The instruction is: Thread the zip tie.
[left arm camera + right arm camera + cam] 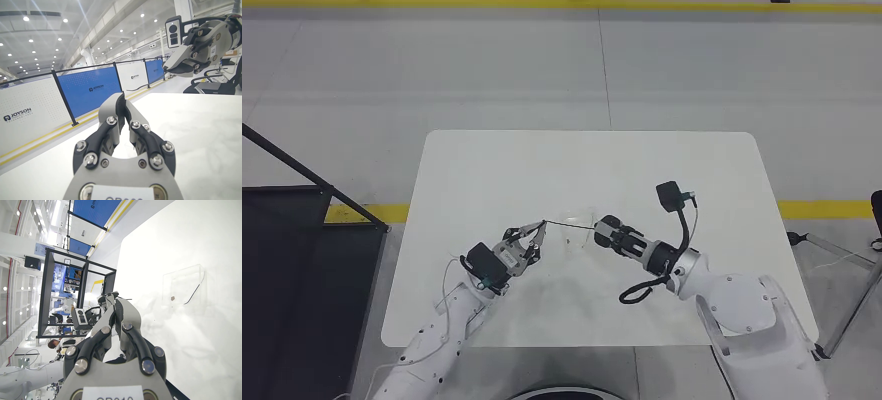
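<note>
A thin black zip tie stretches above the white table, its long axis running nearly level from the left gripper across to the right gripper. Both pincers are clenched on it, one at each end, near a clear box.

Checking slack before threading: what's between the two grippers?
The zip tie spans from the left gripper to the right gripper, passing a clear box on the table; the top view shows it best.
</note>
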You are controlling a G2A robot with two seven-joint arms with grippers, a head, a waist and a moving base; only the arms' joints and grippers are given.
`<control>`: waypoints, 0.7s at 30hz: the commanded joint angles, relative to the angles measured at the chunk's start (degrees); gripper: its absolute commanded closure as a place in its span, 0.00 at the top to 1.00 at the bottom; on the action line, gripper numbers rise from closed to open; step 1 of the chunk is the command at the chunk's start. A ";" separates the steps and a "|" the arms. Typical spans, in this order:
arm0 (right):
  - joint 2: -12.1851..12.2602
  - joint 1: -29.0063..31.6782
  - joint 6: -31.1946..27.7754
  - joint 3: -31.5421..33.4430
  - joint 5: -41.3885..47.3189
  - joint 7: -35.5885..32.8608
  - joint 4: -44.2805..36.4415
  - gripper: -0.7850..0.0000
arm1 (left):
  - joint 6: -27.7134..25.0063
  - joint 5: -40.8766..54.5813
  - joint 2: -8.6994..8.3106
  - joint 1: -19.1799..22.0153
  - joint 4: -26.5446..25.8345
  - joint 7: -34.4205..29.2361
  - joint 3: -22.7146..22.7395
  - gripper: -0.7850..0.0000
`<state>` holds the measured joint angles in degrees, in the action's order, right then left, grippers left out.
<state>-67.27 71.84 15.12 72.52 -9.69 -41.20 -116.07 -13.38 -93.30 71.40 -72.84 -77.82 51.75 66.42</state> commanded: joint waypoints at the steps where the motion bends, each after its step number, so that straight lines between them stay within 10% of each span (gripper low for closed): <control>1: 0.00 -0.24 0.21 -0.23 -0.11 0.01 0.13 0.00 | 0.09 -0.02 0.01 -0.03 0.01 0.05 -0.07 0.00; 21: 0.23 -0.55 0.52 -0.69 0.01 0.46 0.27 0.00 | 0.23 0.33 0.03 -0.19 -0.03 0.25 -0.12 0.00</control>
<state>-67.05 71.29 15.65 71.85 -9.65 -40.74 -115.80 -13.14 -92.97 71.43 -73.02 -77.86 52.00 66.30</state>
